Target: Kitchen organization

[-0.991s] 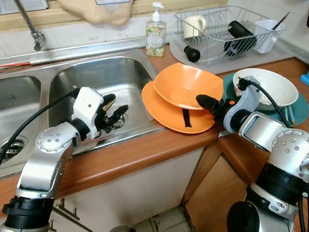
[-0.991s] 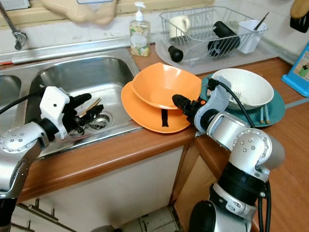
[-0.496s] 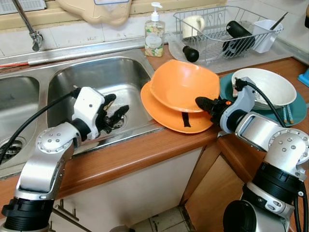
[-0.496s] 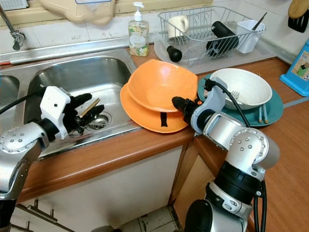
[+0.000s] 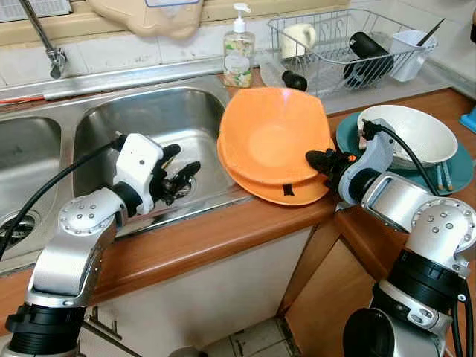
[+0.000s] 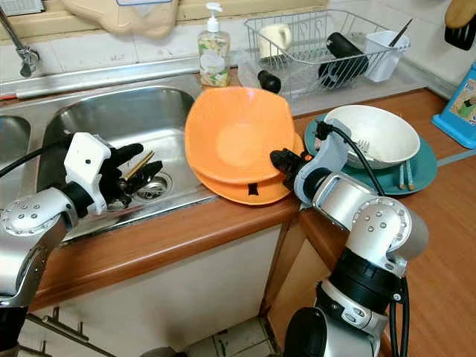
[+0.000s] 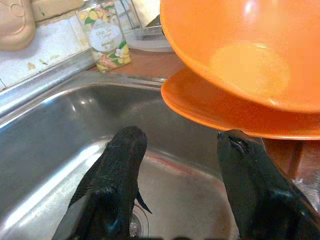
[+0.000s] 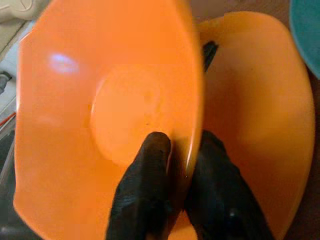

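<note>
- The right gripper, right of centre in the left eye view, is clamped on the rim of an orange bowl — the right wrist view shows one black finger inside the bowl and the other behind its wall.
- The bowl stands tilted up on edge, its hollow facing the camera, above an orange plate that lies on the wooden counter at the centre of the frame, partly over the sink's edge.
- The left gripper, centre left, hangs over the steel sink basin with its fingers spread apart and nothing between them.
- At the right edge, a white bowl sits on a teal plate.
- Along the top, a soap bottle stands upper centre; a wire dish rack with a black bottle is upper right.
</note>
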`<state>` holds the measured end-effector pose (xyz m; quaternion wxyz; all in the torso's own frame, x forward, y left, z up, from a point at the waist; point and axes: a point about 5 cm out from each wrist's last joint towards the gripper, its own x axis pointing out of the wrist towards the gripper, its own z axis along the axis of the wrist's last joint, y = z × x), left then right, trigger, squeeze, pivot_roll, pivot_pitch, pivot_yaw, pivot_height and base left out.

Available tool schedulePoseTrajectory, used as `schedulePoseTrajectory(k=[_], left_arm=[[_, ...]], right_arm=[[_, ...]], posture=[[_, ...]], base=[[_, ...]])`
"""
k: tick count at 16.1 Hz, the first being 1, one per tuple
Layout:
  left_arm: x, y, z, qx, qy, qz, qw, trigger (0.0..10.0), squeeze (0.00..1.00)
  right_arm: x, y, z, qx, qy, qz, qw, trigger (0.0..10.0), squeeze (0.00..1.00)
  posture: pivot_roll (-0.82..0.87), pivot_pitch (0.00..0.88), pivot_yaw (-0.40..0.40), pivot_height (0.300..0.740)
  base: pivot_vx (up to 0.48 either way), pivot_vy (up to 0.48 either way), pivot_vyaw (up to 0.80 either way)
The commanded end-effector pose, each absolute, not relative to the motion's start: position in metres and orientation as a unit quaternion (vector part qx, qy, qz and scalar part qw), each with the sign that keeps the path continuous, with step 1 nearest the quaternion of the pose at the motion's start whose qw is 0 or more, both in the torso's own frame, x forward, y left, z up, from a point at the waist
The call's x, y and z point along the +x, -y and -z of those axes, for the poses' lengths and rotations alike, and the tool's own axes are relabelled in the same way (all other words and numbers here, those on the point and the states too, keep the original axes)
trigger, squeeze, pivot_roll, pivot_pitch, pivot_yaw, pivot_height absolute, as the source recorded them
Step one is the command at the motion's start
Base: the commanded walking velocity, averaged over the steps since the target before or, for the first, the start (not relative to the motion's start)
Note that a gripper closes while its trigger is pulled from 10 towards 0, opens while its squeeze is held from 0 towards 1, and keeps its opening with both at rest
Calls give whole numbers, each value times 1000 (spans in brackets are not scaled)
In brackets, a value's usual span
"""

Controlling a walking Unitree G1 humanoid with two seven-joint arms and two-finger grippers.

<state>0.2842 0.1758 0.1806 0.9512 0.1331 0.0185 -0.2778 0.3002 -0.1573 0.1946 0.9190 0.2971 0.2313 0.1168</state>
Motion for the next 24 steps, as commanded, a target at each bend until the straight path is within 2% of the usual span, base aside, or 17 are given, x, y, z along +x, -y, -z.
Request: schedulePoseTrajectory(k=[1,8,11,12,13,15,16,17,20,24], left_arm=[[284,-171,-188,136,-6,284,949,10000,0],[286,-171,-190,135,2,278,951,10000,0],[289,-170,-194,85,7,271,959,10000,0],[289,-170,-195,62,7,274,960,10000,988],[289,-169,-195,30,9,277,960,10000,1000],[289,-167,-198,-21,22,284,958,10000,1000],[287,-163,-203,-63,42,305,949,10000,43],[285,-159,-207,-105,53,321,940,10000,0],[287,-158,-205,-139,47,337,930,10000,0],[287,-158,-204,-188,43,355,915,10000,0]], right_arm=[[301,158,-194,297,-232,-112,920,0,0],[302,159,-197,297,-219,-111,923,0,0],[305,160,-224,271,-105,-144,946,0,0],[305,161,-229,254,-85,-148,952,0,0],[304,161,-235,237,-65,-151,957,0,0],[303,159,-248,201,-25,-171,964,0,0],[301,156,-255,169,-1,-192,967,0,0],[298,151,-258,150,15,-216,965,0,0],[287,133,-260,130,31,-283,950,0,0],[274,119,-261,152,54,-339,927,0,0]], posture=[[-63,0,11,740],[-66,0,12,740],[-66,0,13,740],[-66,0,13,740],[-64,0,18,740],[-63,0,20,740],[-61,0,21,740],[-60,0,23,740],[-58,0,41,740],[-60,0,61,740]], base=[[0,0,0],[0,0,0],[0,0,0],[0,0,0],[0,0,0],[0,0,0],[0,0,0],[0,0,0],[0,0,0],[0,0,0]])
